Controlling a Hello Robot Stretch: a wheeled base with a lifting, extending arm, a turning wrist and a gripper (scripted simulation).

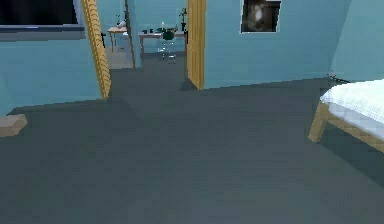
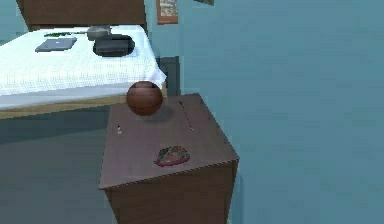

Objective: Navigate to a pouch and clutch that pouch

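A small flat reddish and grey lump [image 2: 172, 155] lies on the top of a dark wooden nightstand [image 2: 205, 125] in the arm side view; it may be the pouch. A brown-red ball [image 2: 145, 97] rests at the nightstand's far edge. Beyond it stands a bed with a white cover [image 2: 60, 75]. On the cover lie a dark bulky soft-looking thing [image 2: 112, 45], a flat dark rectangle [image 2: 55, 44] and a small grey object [image 2: 98, 33].
In the forward view, grey floor [image 1: 180, 150] runs to a doorway with wooden frames [image 1: 195, 45]; a desk and chair [image 1: 165, 40] stand far beyond. A bed corner [image 1: 355, 110] juts in at the right, a low tan object [image 1: 12, 124] at the left. A picture [image 1: 260, 15] hangs on the blue wall.
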